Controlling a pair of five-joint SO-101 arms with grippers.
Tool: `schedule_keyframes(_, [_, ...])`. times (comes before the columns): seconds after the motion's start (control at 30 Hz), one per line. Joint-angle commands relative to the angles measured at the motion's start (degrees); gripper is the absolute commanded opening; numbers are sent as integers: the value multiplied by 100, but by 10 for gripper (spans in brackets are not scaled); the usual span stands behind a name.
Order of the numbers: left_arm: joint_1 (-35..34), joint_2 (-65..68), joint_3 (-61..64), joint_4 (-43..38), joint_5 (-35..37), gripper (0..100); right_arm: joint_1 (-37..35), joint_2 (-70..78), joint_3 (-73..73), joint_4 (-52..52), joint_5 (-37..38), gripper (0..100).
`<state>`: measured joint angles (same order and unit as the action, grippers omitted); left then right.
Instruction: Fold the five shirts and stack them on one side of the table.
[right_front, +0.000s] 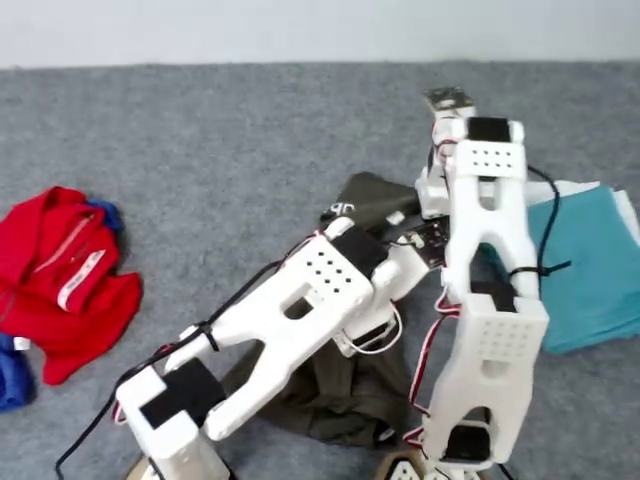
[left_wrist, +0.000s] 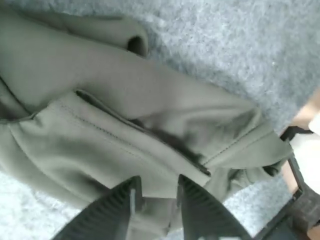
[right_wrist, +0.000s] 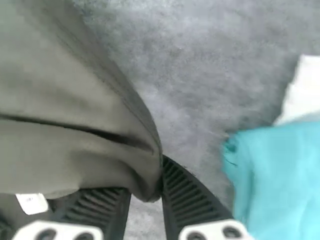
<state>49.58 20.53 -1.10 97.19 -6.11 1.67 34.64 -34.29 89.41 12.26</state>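
1. Both arms are on the olive shirt (right_front: 365, 195), which sits mid-surface. It runs from between the arm bases out toward the far side, so I'd call its long axis near-to-far.
2. The left end effector (left_wrist: 157, 207) is part open just over it, with no fabric clamped between the fingers.
3. The right end effector (right_wrist: 145, 200) is closed, pinching an edge of the same shirt so the cloth drapes off it above the grey surface (right_front: 200, 130).
4. What matters for the next move: the folded teal shirt (right_front: 590, 270) lies on the right arm's side, just beside that grip. My guess is that's where the stack goes, and the right arm is clearly nearer.
5. The red shirt (right_front: 60, 270) and blue shirt (right_front: 10, 375) are crumpled together on the left.
6. Writing: there's a pale print on the olive shirt, a white strip on the red one, and a small white tag (right_wrist: 30, 202) by the right fingers. None of it is legible to me.
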Motion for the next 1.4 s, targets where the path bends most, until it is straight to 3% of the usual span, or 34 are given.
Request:
schedule_keyframes(0.0, [765, 633, 75, 229, -290, 126, 382, -207, -246, -75, 97, 10])
schedule_keyframes(0.23, [765, 686, 75, 229, -299, 126, 1182, -207, -264, -92, 105, 10])
schedule_keyframes(0.53, [1213, 774, 479, 141, -334, 127, 1165, -207, -264, -101, 105, 10])
schedule_keyframes(0.83, [826, 1855, 593, -44, -334, 126, 1156, -215, -264, -92, 105, 10])
schedule_keyframes(1.07, [782, 1890, 523, 53, -343, 100, 1156, -215, -264, -92, 105, 10])
schedule_keyframes(1.37, [-466, 1670, 347, 299, -343, 100, 1156, -215, -264, -57, 114, 10])
